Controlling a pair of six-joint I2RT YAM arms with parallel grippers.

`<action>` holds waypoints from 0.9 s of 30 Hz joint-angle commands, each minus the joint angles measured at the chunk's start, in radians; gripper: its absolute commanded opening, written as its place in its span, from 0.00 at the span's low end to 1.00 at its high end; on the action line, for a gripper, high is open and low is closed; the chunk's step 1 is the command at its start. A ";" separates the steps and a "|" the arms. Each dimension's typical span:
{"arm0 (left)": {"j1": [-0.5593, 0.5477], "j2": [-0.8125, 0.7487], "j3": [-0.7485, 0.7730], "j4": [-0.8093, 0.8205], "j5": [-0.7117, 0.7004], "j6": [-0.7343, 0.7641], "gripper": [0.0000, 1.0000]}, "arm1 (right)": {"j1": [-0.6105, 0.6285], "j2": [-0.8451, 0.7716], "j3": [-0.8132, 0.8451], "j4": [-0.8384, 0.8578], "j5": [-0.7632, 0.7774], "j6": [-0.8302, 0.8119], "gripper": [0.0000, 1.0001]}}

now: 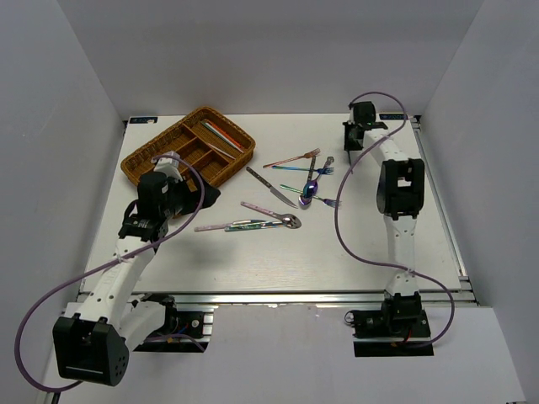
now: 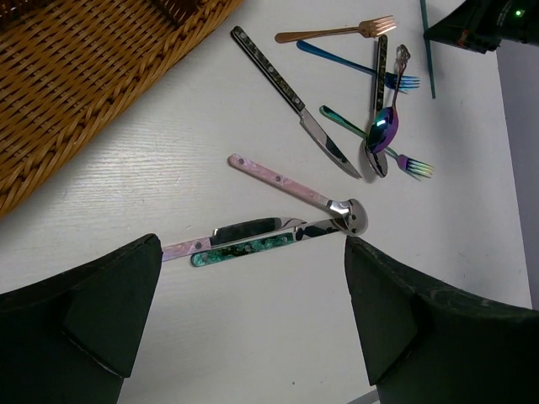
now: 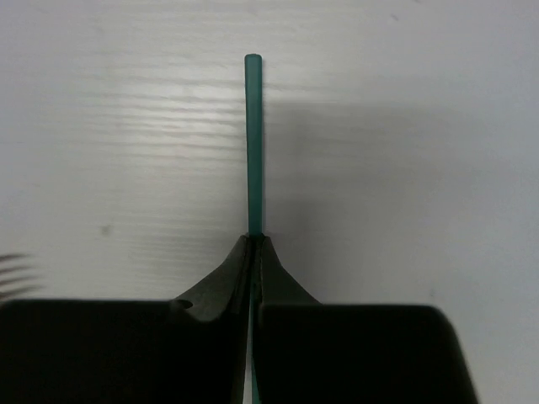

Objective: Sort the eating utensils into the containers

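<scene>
Surveying the white, faintly grained tabletop (image 1: 253,261): the brown woven wicker tray (image 1: 162,135), rectangular with long compartments, sits at the far-left corner, with slim red and green sticks (image 1: 226,135) lying in its far compartment. Beside the tray's near corner, the left gripper (image 2: 253,278) hangs spread wide, holding nothing. Near the far-right corner, the right gripper (image 3: 254,252) is clamped on a thin, straight, blunt-ended green chopstick (image 3: 253,143). Loose at mid-table lie a dark-handled steel knife (image 2: 290,97), a pink-handled spoon (image 2: 286,187), a rose-gold fork (image 2: 333,33) and an iridescent spoon (image 2: 383,130).
</scene>
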 commanded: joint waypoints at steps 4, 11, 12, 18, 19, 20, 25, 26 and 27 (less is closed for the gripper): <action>-0.003 0.001 -0.002 0.056 0.058 -0.042 0.98 | -0.099 -0.244 -0.248 0.004 -0.058 0.069 0.00; -0.013 0.039 -0.087 0.688 0.276 -0.470 0.98 | -0.046 -0.775 -0.825 0.194 -0.244 0.282 0.00; -0.022 0.063 -0.106 0.787 0.283 -0.518 0.98 | -0.030 -0.827 -0.890 0.228 -0.271 0.298 0.00; -0.208 0.185 -0.086 1.027 0.227 -0.567 0.98 | 0.106 -1.109 -1.301 0.749 -0.845 0.584 0.00; -0.246 0.199 -0.083 1.017 0.208 -0.553 0.98 | 0.128 -1.134 -1.325 0.811 -0.880 0.627 0.00; -0.262 0.203 -0.081 0.991 0.166 -0.531 0.98 | 0.179 -1.178 -1.334 0.855 -0.884 0.657 0.00; -0.315 0.212 -0.089 0.906 0.093 -0.499 0.98 | 0.300 -1.277 -1.324 0.845 -0.804 0.666 0.00; -0.318 0.206 -0.095 0.908 0.086 -0.496 0.98 | 0.329 -1.277 -1.319 0.850 -0.804 0.672 0.00; -0.323 0.202 -0.106 0.911 0.079 -0.497 0.98 | 0.346 -1.277 -1.316 0.856 -0.801 0.683 0.00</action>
